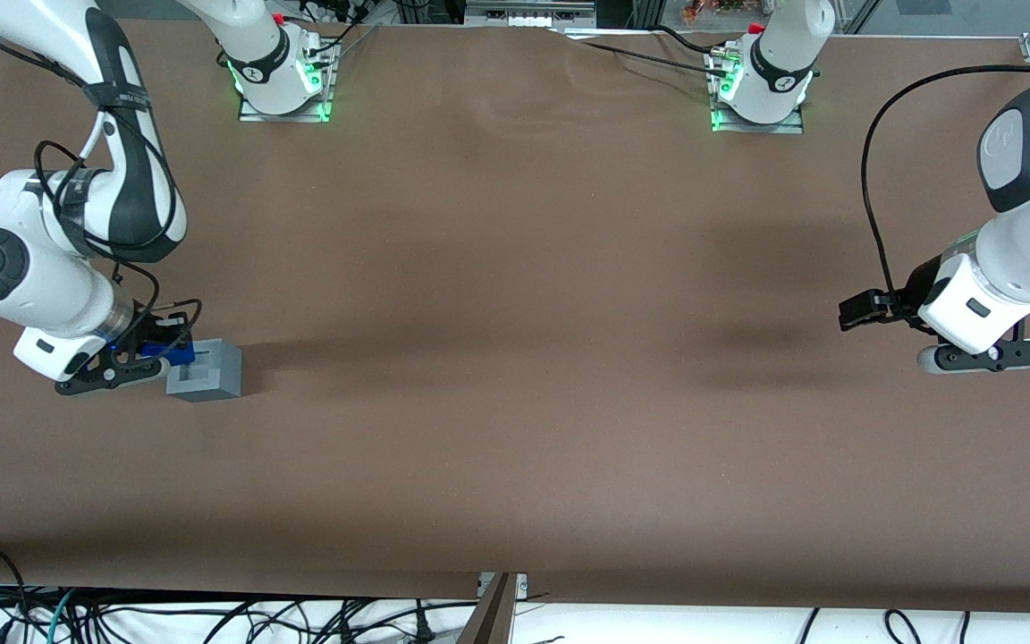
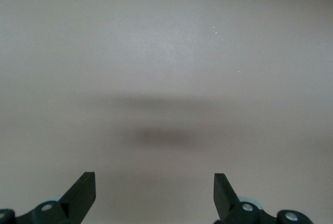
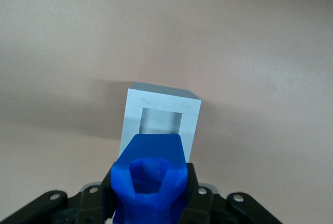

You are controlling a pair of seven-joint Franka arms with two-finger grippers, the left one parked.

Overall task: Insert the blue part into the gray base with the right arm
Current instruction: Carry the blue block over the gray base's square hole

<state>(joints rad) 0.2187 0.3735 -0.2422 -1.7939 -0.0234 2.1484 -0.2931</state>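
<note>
The gray base (image 1: 206,370) stands on the brown table at the working arm's end, its square recess facing up. My right gripper (image 1: 162,351) hangs well above the base, shut on the blue part (image 1: 177,352), which reaches over the base's edge. In the right wrist view the blue part (image 3: 150,178) sits clamped between the black fingers (image 3: 193,193), its tip over the near rim of the gray base (image 3: 160,119) and pointing at the recess. The part's underside is hidden.
Both arm mounts (image 1: 282,89) with green lights stand at the table edge farthest from the front camera. The parked arm (image 1: 989,295) hangs at its end of the table. Cables (image 1: 211,617) lie below the near edge. The brown tabletop (image 1: 515,358) spreads between.
</note>
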